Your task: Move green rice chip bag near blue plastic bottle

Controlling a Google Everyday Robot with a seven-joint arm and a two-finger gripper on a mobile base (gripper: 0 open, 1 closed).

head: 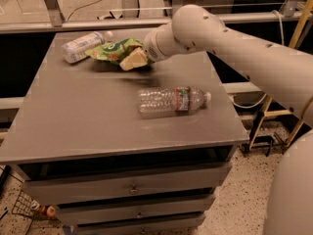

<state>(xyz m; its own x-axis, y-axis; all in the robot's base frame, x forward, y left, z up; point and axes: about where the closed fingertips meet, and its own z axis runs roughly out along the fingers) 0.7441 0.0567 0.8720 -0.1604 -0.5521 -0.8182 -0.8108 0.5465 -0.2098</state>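
The green rice chip bag point(110, 50) lies at the far left of the table point(98, 126), its left end just beside the blue plastic bottle point(80, 46). Your tool point(133, 59) is at the bag's right end; you cannot tell whether it is pinching the bag. The bag's long axis runs leftward from the tool toward the bottle.

Lab or workshop: grey drawer bench point(98, 126), speckled floor point(244, 204), metal framing point(50, 3), loose cable point(93, 5); gripper point(133, 59) over the bench's far edge.
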